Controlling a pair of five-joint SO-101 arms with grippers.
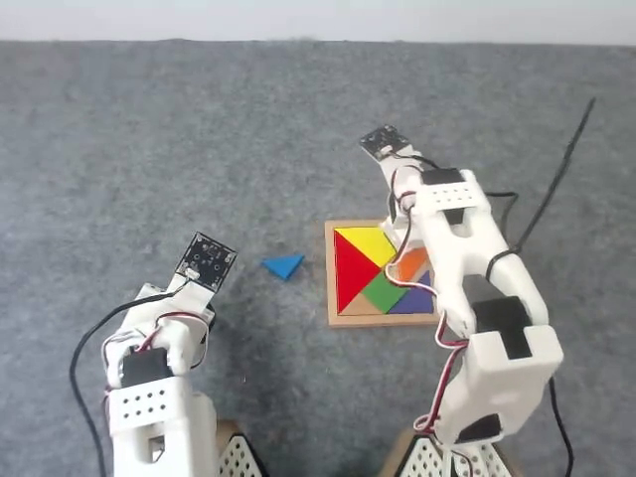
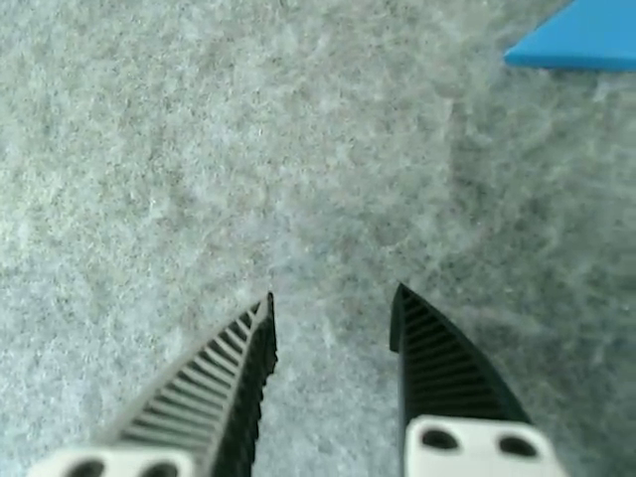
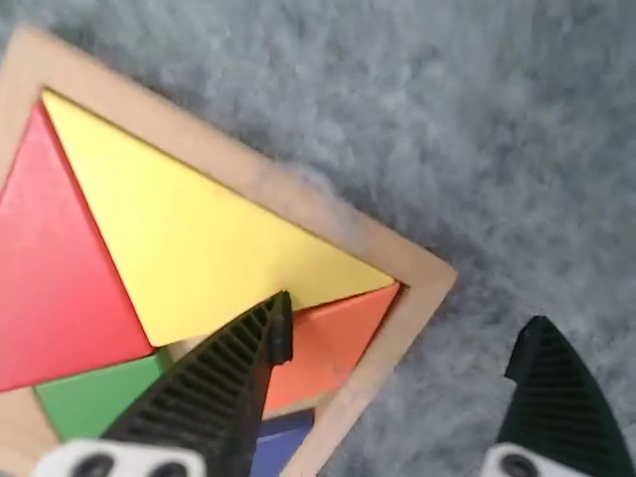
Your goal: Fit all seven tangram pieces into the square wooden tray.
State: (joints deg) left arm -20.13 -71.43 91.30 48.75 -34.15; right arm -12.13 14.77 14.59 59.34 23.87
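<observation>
Item: square wooden tray (image 1: pixel 378 319), lying flat on the grey-carpeted desk (image 1: pixel 149 129), right of centre in the high view. Contents visible: 5 pieces. The yellow triangle (image 1: pixel 370 243) sat along the far edge and the red triangle (image 1: pixel 350 278) along the left edge. The green piece (image 1: pixel 383 291) sat near the middle, with the orange piece (image 1: pixel 415 263) and the dark blue piece (image 1: pixel 412 300) towards the right side, both partly hidden under an arm. A patch of bare wood (image 1: pixel 348 309) showed at the tray's near left corner. Outside the tray, 1 blue triangle (image 1: pixel 284 266) lay flat on the desk, just beside the tray's left rim but apart from it, between the 2 arms. The left arm (image 1: pixel 159 388) stood at the near left. The left jaws were released, their 2 ribbed fingertips (image 2: pixel 253 338) spread with only carpet between them, and the blue triangle lay apart from them at the edge of the left wrist view. The right arm (image 1: pixel 467 278) reached over the tray's right half. The right jaws were also released and held nothing. One fingertip (image 3: pixel 268 328) was over the seam between the yellow triangle and the orange piece. The other fingertip (image 3: pixel 542 368) was outside the rim, over the desk, so that the tray's corner sat between them.
</observation>
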